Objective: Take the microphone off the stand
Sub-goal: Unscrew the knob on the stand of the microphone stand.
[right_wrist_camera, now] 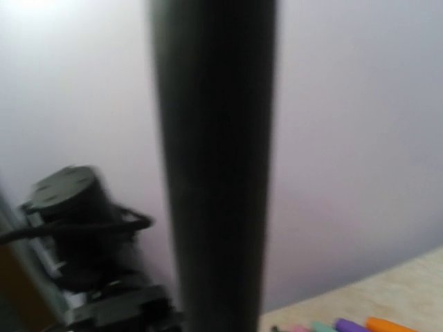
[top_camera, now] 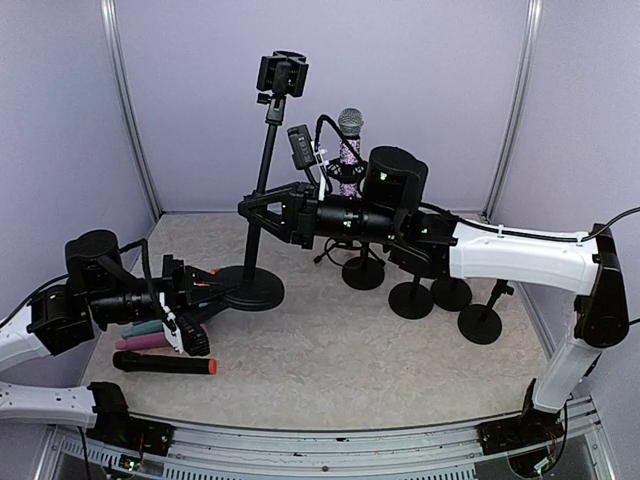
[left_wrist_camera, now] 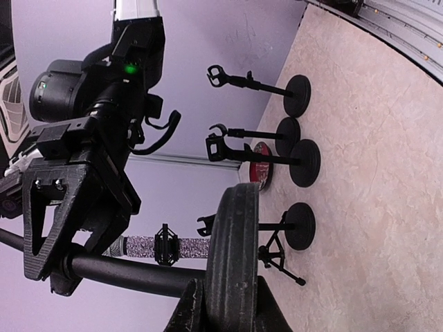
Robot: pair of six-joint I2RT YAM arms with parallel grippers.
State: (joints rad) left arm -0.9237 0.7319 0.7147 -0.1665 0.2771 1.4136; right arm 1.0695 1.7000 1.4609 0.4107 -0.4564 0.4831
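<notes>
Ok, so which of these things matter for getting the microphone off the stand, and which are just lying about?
Job in hand: tall stand, top clip apparently empty; right tool shut on its pole; left tool shut on its base; glitter microphone clipped in a stand behind.
Lying about: loose microphones beside the left arm; short stands on the right.

Left pincer [top_camera: 212,289] low, right pincer [top_camera: 256,209] outstretched; both closed

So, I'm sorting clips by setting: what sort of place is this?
Probably a robot test cell, not a studio: plain walls on metal posts box in one table, left arm and right arm are bolted at its near edge, with mic stands and loose mics laid out.
</notes>
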